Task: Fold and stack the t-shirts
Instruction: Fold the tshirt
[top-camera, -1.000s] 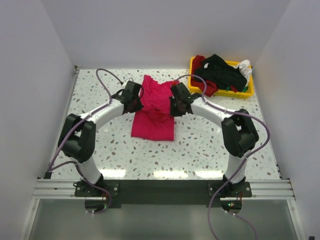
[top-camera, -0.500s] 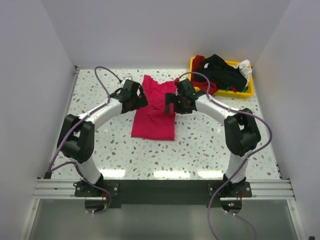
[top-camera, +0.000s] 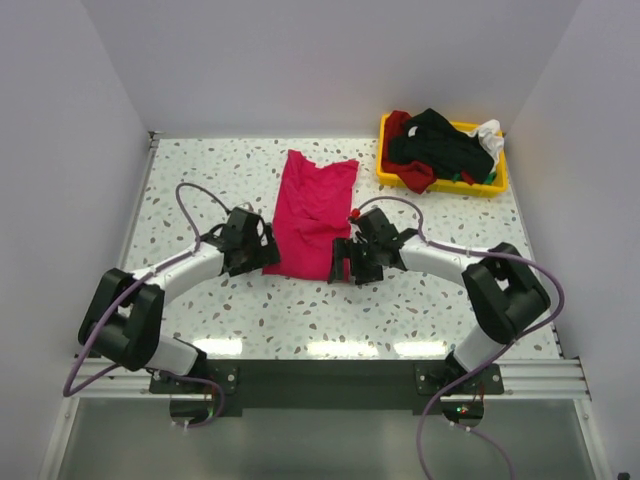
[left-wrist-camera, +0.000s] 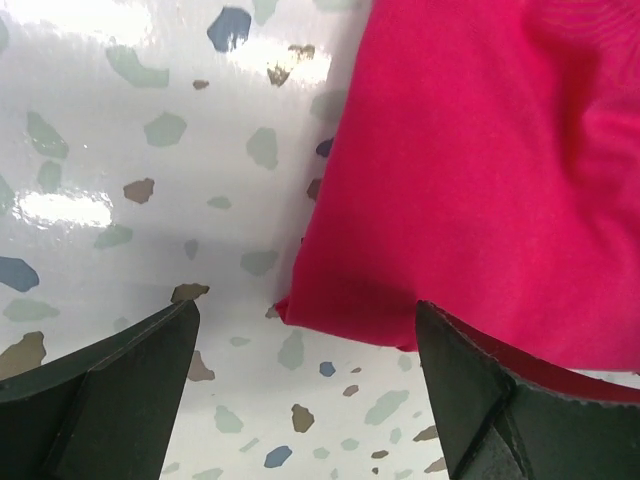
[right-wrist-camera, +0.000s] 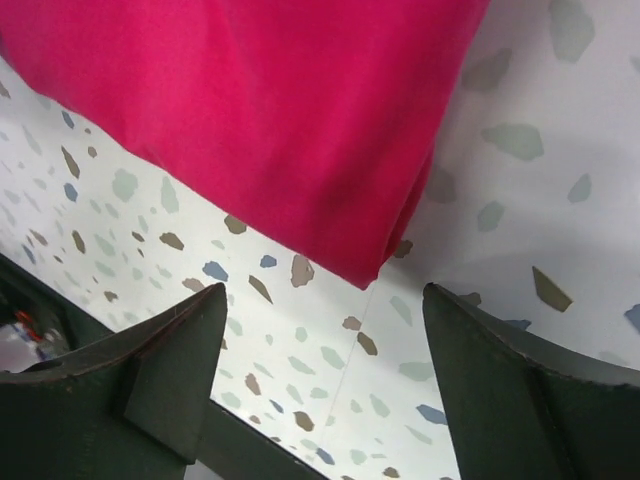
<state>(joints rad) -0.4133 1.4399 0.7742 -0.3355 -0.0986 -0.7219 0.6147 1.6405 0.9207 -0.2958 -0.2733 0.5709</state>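
Left gripper (left-wrist-camera: 305, 312) and right gripper (right-wrist-camera: 325, 292) dropped to near corners of pink t-shirt (top-camera: 312, 210), jaws wide, empty.

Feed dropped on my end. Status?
Both open: left gripper at pink shirt near-left corner, right gripper at near-right corner. Shirt flat on table. Bin holds other shirts; nothing in the way.

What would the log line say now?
pink shirt lies on table | left pincer open at near-left corner | right pincer open at near-right corner | other shirts in bin
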